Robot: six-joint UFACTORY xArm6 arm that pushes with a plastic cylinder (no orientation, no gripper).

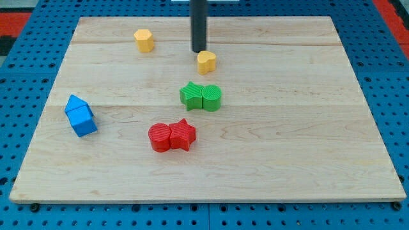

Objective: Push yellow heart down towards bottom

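Note:
The yellow heart (206,62) lies on the wooden board (287,147), near the view's top centre. My tip (199,50) stands just above and slightly left of the heart, touching or almost touching its upper edge. Directly below the heart sit a green star (190,95) and a green cylinder (211,98), side by side and touching each other.
A yellow hexagon (144,39) lies at the view's top left. A red cylinder (160,137) and a red star (183,134) touch below the green pair. Two blue blocks (80,115) sit together at the left. Blue pegboard surrounds the board.

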